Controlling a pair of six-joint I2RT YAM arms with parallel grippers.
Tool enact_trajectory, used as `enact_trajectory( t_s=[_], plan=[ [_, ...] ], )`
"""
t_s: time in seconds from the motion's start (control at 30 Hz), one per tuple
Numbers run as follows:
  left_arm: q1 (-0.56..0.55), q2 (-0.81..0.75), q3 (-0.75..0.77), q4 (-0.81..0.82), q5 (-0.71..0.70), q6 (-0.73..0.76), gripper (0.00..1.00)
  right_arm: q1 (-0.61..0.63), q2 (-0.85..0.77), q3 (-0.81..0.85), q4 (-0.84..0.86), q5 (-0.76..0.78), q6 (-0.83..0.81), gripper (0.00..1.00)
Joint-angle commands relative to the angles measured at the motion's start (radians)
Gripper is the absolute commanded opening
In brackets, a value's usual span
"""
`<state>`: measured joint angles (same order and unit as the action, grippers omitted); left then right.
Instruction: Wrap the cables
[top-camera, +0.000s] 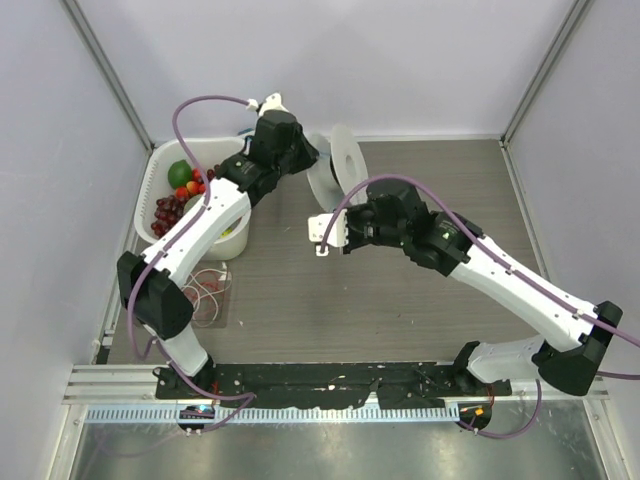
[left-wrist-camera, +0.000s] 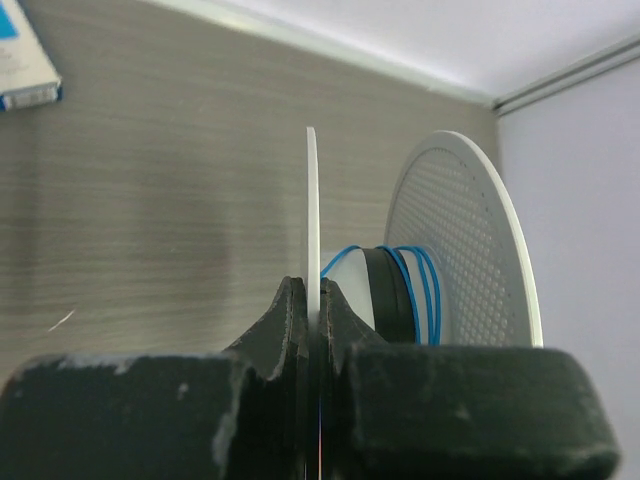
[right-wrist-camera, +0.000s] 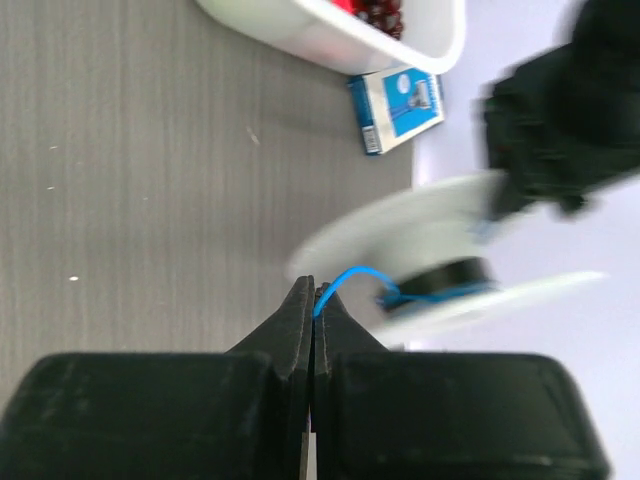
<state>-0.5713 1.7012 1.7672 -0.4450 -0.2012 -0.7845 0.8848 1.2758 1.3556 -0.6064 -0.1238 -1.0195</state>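
Spool (left-wrist-camera: 470, 230) in the air over far side of counter (left-wrist-camera: 150, 180), its thin near flange clamped in left hand (left-wrist-camera: 312, 300), jaws closed on it. Few turns of blue cable (left-wrist-camera: 410, 270) lie round dark core. Free stretch arcs from core to right hand (right-wrist-camera: 313, 300), pinched tight on it. White cable (top-camera: 208, 290) loops lie near left arm base, beside bin (top-camera: 160, 185).

White bin (top-camera: 195, 147) of grapes (top-camera: 168, 212) and green fruit (top-camera: 179, 172), blue-and-white box (right-wrist-camera: 398, 108) beside it, grey wood-grain table (top-camera: 300, 300)
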Motion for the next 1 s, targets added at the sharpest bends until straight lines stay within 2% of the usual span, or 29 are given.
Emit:
enact_trajectory(
  t_s=[0.0,0.3,0.5,0.7,0.97],
  plan=[
    [-0.006,-0.1,-0.092,0.173,0.063,0.047,0.0,-0.03,0.008,0.095,-0.018,0.018,-0.028,0.01],
    [-0.035,-0.198,-0.27,0.269,0.189,0.151,0.0,-0.075,0.028,0.145,-0.018,0.001,-0.033,0.01],
    [-0.073,-0.236,-0.341,0.307,0.197,0.247,0.0,-0.089,0.04,0.172,0.003,0.003,-0.056,0.01],
    [-0.082,-0.259,-0.403,0.362,0.29,0.307,0.0,-0.095,0.05,0.197,0.027,0.015,-0.07,0.01],
    [-0.101,-0.339,-0.534,0.479,0.325,0.499,0.0,-0.148,0.065,0.241,-0.018,-0.026,-0.009,0.01]
  ],
)
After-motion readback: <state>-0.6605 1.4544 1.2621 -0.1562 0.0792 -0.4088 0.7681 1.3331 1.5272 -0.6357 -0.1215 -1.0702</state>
